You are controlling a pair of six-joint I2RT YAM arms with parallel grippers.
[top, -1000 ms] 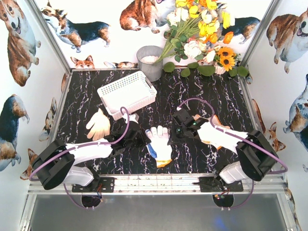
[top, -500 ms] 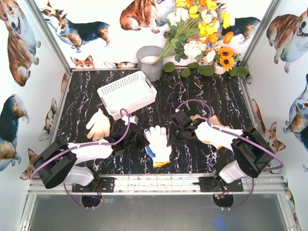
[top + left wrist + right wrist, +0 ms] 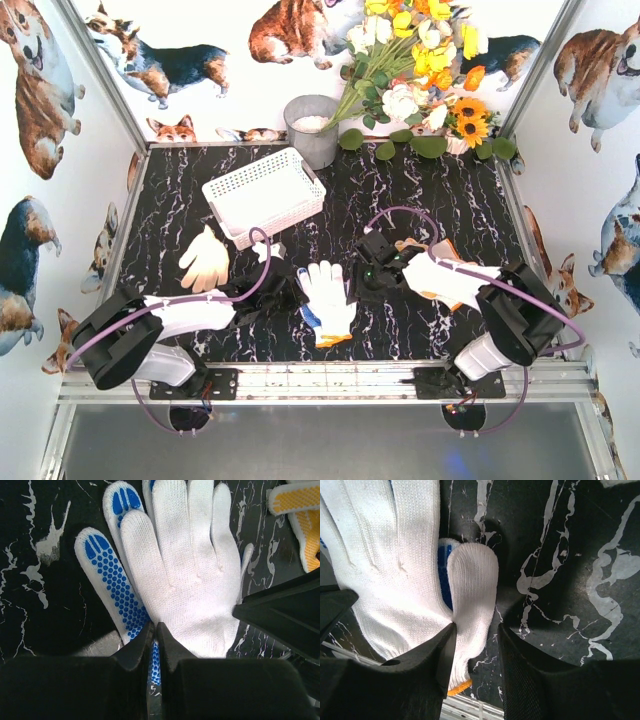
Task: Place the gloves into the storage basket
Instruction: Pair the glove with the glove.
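Two stacked gloves (image 3: 326,298), white with blue-dotted palms and orange cuffs, lie at the near middle of the table. My left gripper (image 3: 289,295) is at their left edge; in the left wrist view it (image 3: 155,627) is shut on a blue-dotted finger (image 3: 114,582) of the lower glove. My right gripper (image 3: 366,281) is at their right edge, open, with the white thumb (image 3: 472,577) between its jaws (image 3: 476,630). A cream glove (image 3: 205,258) lies to the left. A yellow glove (image 3: 441,250) lies under my right arm. The white storage basket (image 3: 263,193) stands at the back left.
A grey round pot (image 3: 311,128) stands behind the basket, with a bunch of flowers (image 3: 425,70) at the back right. The table's metal front rail (image 3: 330,375) runs just below the gloves.
My right gripper has stayed at the gloves' right edge. My left gripper has shifted slightly nearer, and the gloves have slid a little to the left.
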